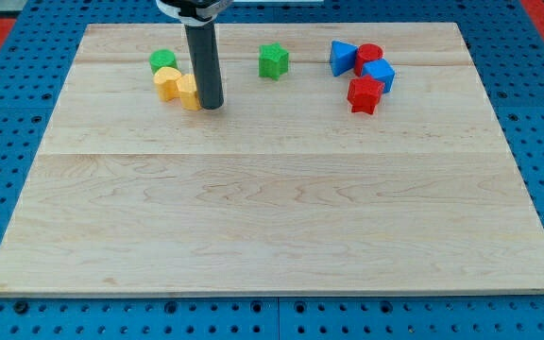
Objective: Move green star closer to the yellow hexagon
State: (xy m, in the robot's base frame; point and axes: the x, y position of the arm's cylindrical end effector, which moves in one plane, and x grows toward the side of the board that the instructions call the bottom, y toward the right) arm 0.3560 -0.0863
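Observation:
The green star (273,60) lies near the view's top, a little right of the rod. The yellow hexagon (188,92) sits at the upper left, partly hidden behind the rod. A yellow heart-like block (166,82) touches its left side, and a green round block (162,62) sits just above that. My tip (211,104) rests on the board right against the hexagon's right side. The green star is about 70 pixels to the right of the tip and higher in the view.
At the upper right lies a cluster: a blue triangle (342,58), a red round block (369,58), a blue block (380,75) and a red star-like block (365,95). The wooden board (272,217) sits on a blue perforated table.

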